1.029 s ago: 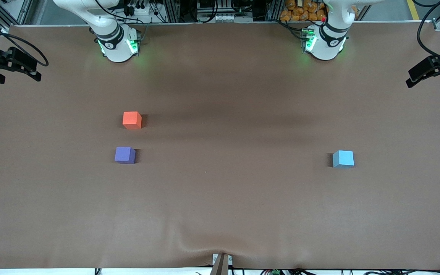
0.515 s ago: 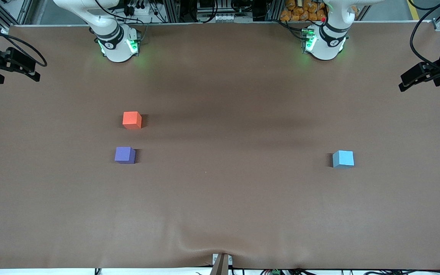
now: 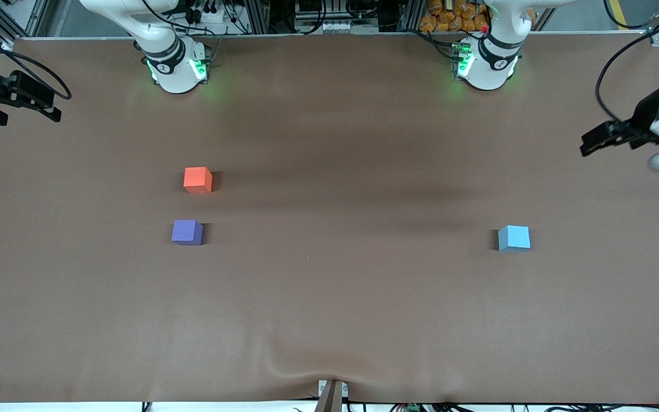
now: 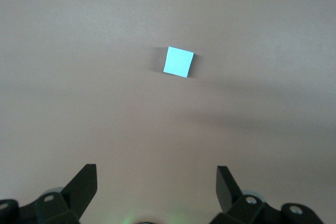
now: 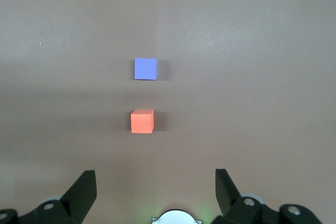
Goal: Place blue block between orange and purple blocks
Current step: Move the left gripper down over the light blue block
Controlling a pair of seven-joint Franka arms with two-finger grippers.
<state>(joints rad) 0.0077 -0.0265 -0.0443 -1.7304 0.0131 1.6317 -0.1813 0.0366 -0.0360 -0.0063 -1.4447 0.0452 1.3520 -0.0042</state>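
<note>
The blue block (image 3: pixel 514 238) lies on the brown table toward the left arm's end; it also shows in the left wrist view (image 4: pixel 178 62). The orange block (image 3: pixel 198 179) and the purple block (image 3: pixel 187 232) lie toward the right arm's end with a small gap between them, the purple one nearer the front camera. Both show in the right wrist view, orange (image 5: pixel 142 121) and purple (image 5: pixel 145 68). My left gripper (image 3: pixel 588 146) is open and empty, high over the table's left-arm end (image 4: pixel 156 174). My right gripper (image 3: pixel 55 112) is open and empty, waiting high over the other end (image 5: pixel 155 178).
The brown table cloth (image 3: pixel 329 297) has a wrinkle at its front edge near the middle. The two arm bases (image 3: pixel 176 66) (image 3: pixel 487 63) stand along the table's back edge.
My left gripper has swung in over the table from its end, toward the blue block's side. The right arm and the three blocks have not moved.
</note>
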